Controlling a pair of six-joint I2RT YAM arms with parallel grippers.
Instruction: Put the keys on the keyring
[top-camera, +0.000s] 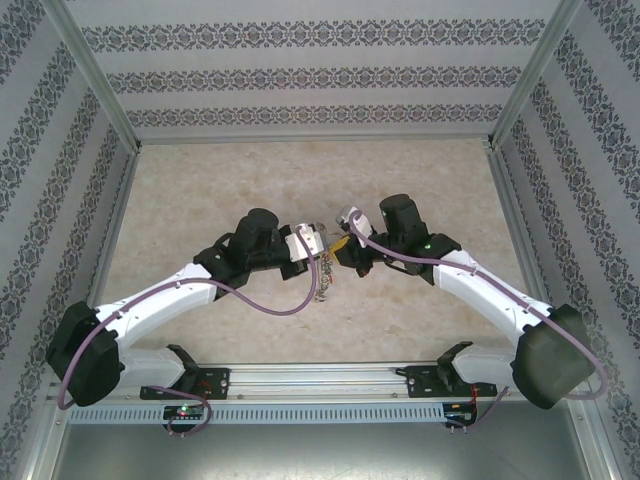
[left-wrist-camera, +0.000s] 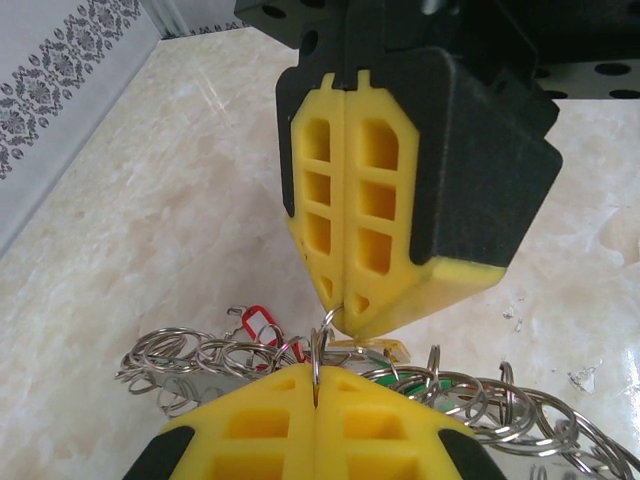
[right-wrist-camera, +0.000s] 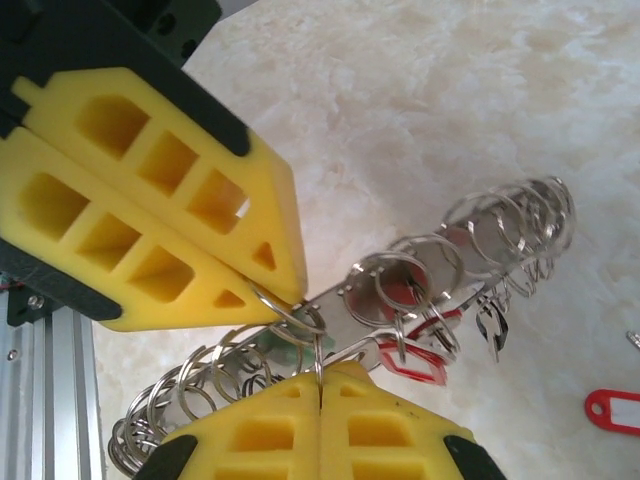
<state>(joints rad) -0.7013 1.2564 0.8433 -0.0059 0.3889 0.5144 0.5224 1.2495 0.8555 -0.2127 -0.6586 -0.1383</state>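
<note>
The left fingers and right fingers meet tip to tip, each pinched shut on its own small ring of the keyring; its long chain runs crosswise just beneath them.

No writing, brand, number or sign can be read anywhere, and the red tag on the table shows nothing legible.

Left end effector and right end effector are yellow-black, keyring silvery, table marbled beige.
</note>
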